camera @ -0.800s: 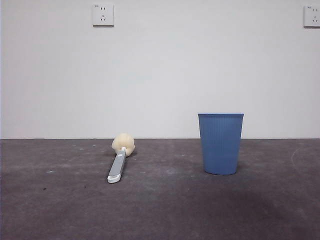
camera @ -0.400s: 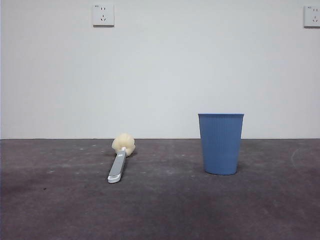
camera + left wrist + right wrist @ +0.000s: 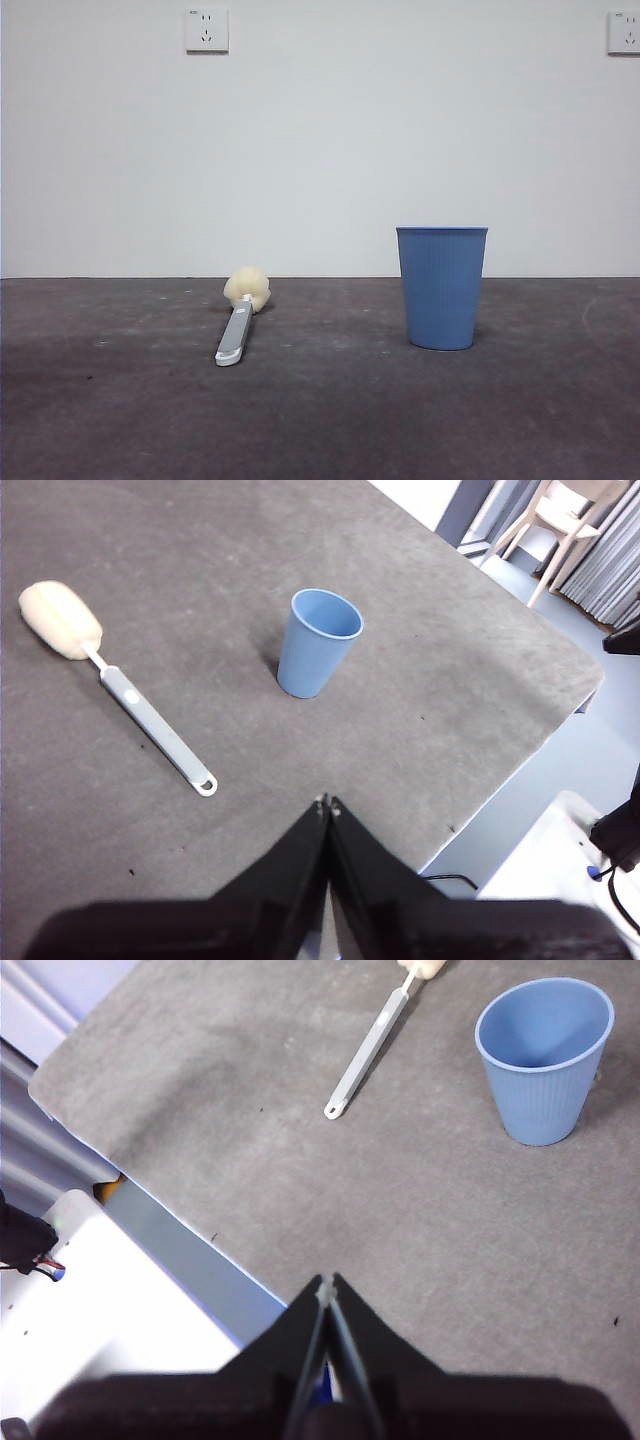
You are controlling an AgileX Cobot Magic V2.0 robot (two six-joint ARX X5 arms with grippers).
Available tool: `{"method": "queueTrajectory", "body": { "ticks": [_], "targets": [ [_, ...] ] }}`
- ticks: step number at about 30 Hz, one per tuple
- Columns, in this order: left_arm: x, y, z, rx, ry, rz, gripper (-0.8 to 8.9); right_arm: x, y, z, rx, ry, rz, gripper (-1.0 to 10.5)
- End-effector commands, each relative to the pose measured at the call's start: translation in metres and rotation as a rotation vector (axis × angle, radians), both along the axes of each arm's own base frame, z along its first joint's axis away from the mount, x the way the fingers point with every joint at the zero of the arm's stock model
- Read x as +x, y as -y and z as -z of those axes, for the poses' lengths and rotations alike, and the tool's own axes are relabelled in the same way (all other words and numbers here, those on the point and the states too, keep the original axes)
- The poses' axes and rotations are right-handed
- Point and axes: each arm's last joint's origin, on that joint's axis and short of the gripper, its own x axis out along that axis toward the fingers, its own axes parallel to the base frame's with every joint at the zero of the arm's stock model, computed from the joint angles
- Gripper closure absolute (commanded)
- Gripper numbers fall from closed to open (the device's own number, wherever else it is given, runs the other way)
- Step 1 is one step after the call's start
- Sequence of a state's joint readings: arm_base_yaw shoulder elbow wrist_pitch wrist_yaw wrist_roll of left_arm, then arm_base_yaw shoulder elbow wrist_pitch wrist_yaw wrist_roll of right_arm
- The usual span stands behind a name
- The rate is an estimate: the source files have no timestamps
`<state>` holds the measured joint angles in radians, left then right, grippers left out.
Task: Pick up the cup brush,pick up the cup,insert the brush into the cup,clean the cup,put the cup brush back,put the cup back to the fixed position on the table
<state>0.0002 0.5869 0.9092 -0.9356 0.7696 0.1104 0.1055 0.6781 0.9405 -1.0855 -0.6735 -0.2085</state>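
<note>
Left pincer (image 3: 327, 802): we see its 2 black jaws pressed together to a single point, holding nothing, raised above the desk (image 3: 440, 710) near its front edge. Right pincer (image 3: 326, 1282): its 2 jaws likewise meet at their tips and hold nothing; it hangs above the desk close to the edge, over the boundary between the grey surface and a white unit (image 3: 110, 1310) below. Neither pincer enters the front view.

Cup brush (image 3: 240, 318): we find it lying flat on the desk, cream-yellow sponge head toward the far wall, grey handle running toward the camera, white looped end nearest. In the left wrist view the brush (image 3: 120, 685) lies fully in sight; in the right wrist view only the handle and the base of the head (image 3: 370, 1045) show, the rest cut off by the picture edge.

Cup (image 3: 441, 287): a blue ribbed tumbler standing upright, mouth up, well apart from the brush and to the right of it in the front view. We see its interior empty from both wrist views (image 3: 317, 642) (image 3: 545, 1055).

Background: a pale wall carries 2 white sockets (image 3: 206, 29), 1 near each upper part of the front view. A light wooden chair (image 3: 560, 515) stands beyond the desk corner.
</note>
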Motion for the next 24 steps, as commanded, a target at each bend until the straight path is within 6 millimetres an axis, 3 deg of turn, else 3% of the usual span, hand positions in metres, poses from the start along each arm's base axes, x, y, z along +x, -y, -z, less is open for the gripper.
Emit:
{"method": "queueTrajectory", "body": {
  "ticks": [1, 3, 4, 5, 7, 9, 16, 24],
  "targets": [
    [0.0, 0.0, 0.0, 0.026, 0.016, 0.0, 8.16, 0.001, 0.0, -0.001, -0.011, 0.029, -0.019, 9.4],
    [0.0, -0.001, 0.0, 0.037, 0.015, -0.018, 7.96, 0.001, 0.0, -0.001, -0.009, 0.033, -0.016, 8.8],
    [0.001, -0.001, 0.001, 0.047, 0.012, -0.032, 7.36, 0.001, 0.0, -0.002, -0.006, 0.033, -0.012, 8.0],
    [0.001, -0.001, 0.001, 0.056, 0.008, -0.045, 6.48, 0.002, 0.0, -0.002, -0.002, 0.032, -0.008, 7.1],
    [0.001, -0.002, 0.002, 0.077, -0.006, -0.08, 3.77, 0.002, 0.0, -0.002, 0.009, 0.025, 0.005, 5.0],
    [0.001, -0.003, 0.003, 0.091, -0.016, -0.102, 2.45, 0.003, -0.001, -0.002, 0.016, 0.012, 0.014, 3.7],
    [0.011, -0.003, 0.005, 0.086, -0.057, -0.129, 2.43, 0.006, -0.001, -0.001, 0.018, -0.008, 0.019, 3.7],
    [0.049, 0.003, -0.001, 0.09, -0.108, -0.145, 2.44, 0.011, 0.0, 0.0, -0.011, -0.016, 0.046, 3.7]
  ]
}}
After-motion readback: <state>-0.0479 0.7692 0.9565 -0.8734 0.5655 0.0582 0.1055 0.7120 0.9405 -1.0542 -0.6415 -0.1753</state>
